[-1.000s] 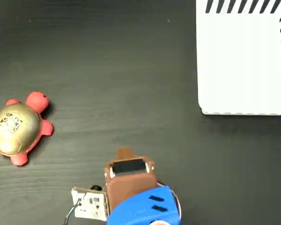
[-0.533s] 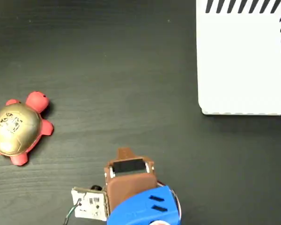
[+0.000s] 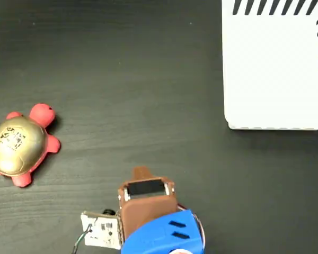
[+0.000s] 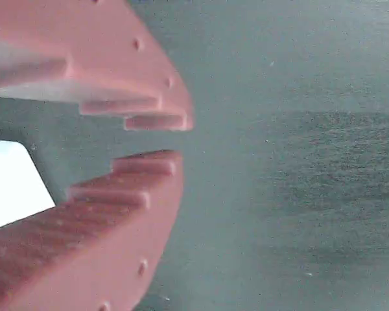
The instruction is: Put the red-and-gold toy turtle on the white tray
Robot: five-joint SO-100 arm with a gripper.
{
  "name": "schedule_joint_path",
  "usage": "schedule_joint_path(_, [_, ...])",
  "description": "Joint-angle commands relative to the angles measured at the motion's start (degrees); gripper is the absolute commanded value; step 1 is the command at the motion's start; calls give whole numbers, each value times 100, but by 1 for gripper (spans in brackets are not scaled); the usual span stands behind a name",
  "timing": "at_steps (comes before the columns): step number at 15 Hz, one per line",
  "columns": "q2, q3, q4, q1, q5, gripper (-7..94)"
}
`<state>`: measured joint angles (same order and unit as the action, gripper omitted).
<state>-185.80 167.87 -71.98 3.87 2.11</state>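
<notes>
Hovering over bare dark tabletop (image 3: 148, 79), the hand (image 4: 172, 137) is showing in the wrist view as two reddish toothed fingers (image 4: 117, 71) with only a narrow gap between their tips, so it is standing nearly closed and gripping nothing. In the fixed view the hand (image 3: 141, 173) is peeking out as a brown tip at the lower middle of the frame, ahead of the arm's brown and blue body (image 3: 159, 225), with a small circuit board (image 3: 102, 230) sitting just to its left.

The white tray (image 3: 270, 69) is lying in the upper right corner of the fixed view, black stripes running along its top and right edges, and its visible surface is carrying nothing. A white corner (image 4: 13, 181) is also showing at the left edge of the wrist view, behind the fingers.

The red-and-gold toy turtle (image 3: 18, 144) is resting on the tabletop at the left edge of the fixed view, head pointing toward the upper right, well apart from both hand and tray.
</notes>
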Motion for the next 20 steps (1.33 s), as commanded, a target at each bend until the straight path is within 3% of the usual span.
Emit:
schedule_joint_path(1, [-44, -35, -26, 53, 88, 0])
schedule_joint_path(7, [-44, -35, -18, 360, -167, 0])
schedule_joint_path(10, [334, -413, 70, 896, -272, 0])
schedule_joint_path(15, [3384, -2962, 606, 1608, -765, 0])
schedule_joint_path(20, [6398, -5555, -325, 2162, -1327, 0])
